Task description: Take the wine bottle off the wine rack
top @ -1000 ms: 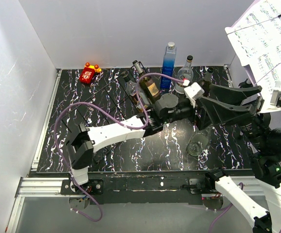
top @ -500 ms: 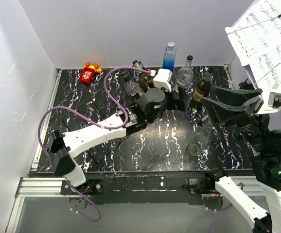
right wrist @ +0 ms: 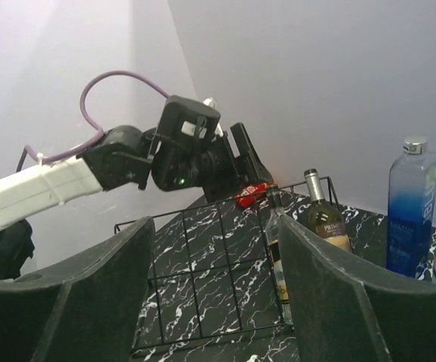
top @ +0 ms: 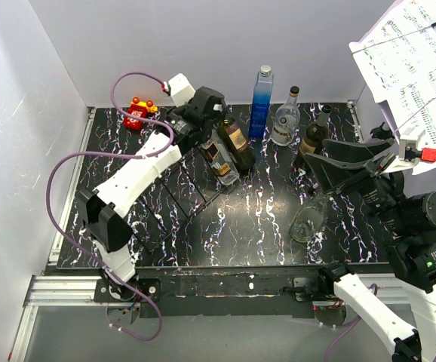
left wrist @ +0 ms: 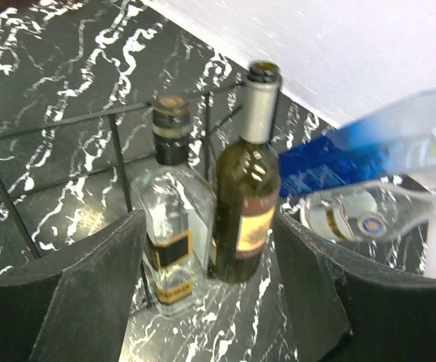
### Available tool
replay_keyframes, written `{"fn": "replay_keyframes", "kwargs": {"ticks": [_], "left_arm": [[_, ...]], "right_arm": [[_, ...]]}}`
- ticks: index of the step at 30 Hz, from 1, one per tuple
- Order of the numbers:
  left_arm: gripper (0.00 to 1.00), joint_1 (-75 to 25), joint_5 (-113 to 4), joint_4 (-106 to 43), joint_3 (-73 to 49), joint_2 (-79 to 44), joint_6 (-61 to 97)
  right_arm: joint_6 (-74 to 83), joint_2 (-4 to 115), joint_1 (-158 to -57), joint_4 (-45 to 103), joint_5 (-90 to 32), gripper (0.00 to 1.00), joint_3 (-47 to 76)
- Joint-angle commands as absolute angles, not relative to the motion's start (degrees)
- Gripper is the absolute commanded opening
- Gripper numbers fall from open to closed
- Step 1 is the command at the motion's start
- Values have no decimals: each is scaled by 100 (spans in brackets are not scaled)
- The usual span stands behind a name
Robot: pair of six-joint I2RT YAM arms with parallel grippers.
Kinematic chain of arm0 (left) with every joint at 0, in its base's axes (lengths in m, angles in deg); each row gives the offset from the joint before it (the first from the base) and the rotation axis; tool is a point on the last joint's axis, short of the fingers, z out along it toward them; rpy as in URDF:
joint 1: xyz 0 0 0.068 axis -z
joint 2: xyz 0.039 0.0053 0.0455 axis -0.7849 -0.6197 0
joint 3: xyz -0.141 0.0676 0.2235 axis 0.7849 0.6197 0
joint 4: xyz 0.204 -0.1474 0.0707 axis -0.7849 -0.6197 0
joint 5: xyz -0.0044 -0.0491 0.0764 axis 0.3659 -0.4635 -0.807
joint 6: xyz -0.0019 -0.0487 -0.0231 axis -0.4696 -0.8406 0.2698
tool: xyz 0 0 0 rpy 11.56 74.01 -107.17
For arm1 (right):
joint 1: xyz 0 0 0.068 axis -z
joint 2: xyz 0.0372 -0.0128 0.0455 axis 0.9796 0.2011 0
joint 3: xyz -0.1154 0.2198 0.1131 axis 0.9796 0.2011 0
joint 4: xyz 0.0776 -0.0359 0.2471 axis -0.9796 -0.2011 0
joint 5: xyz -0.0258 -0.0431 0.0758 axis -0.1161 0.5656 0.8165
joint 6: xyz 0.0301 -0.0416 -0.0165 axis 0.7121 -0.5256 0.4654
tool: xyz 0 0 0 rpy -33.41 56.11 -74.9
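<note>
The wine rack (top: 165, 177) is a black wire lattice on the marbled table. A dark green wine bottle (top: 234, 143) with a tan label lies on its right end, beside a clear bottle (top: 215, 156) with a black label. My left gripper (top: 201, 119) is open and empty at the back, above the bottle necks. In the left wrist view the wine bottle (left wrist: 248, 204) and clear bottle (left wrist: 169, 234) lie ahead of the open gripper (left wrist: 209, 219), untouched. My right gripper (top: 320, 154) is open and empty to the right. Its view shows the rack (right wrist: 218, 279) and wine bottle (right wrist: 327, 219).
A blue bottle (top: 262, 102), a round clear bottle (top: 284, 117) and a dark bottle (top: 312, 137) stand at the back. A clear glass (top: 307, 224) bottle stands at front right. A red toy (top: 136, 113) sits at back left. White walls enclose the table.
My left arm has swung from the middle right of the table to the back left, above the rack. The bottles have stayed on the rack. The right gripper has hardly moved.
</note>
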State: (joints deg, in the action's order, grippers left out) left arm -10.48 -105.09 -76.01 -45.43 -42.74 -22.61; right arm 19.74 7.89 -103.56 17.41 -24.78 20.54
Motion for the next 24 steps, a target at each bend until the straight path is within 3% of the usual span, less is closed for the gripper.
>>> {"fn": "replay_keyframes", "kwargs": {"ticks": [1, 10, 24], "left_arm": [[66, -1400, -10790, -8598, -5125, -4717, -2481], [57, -1682, -10543, -8317, -5547, -5341, -2121], [56, -1822, -10745, -7894, -6030, -6062, -1514]], "right_arm": [[1921, 777, -10371, 1837, -2521, 74, 2099], [1938, 856, -10371, 1898, -2416, 74, 2134], [1921, 935, -10380, 1969, -2302, 74, 2064]]}}
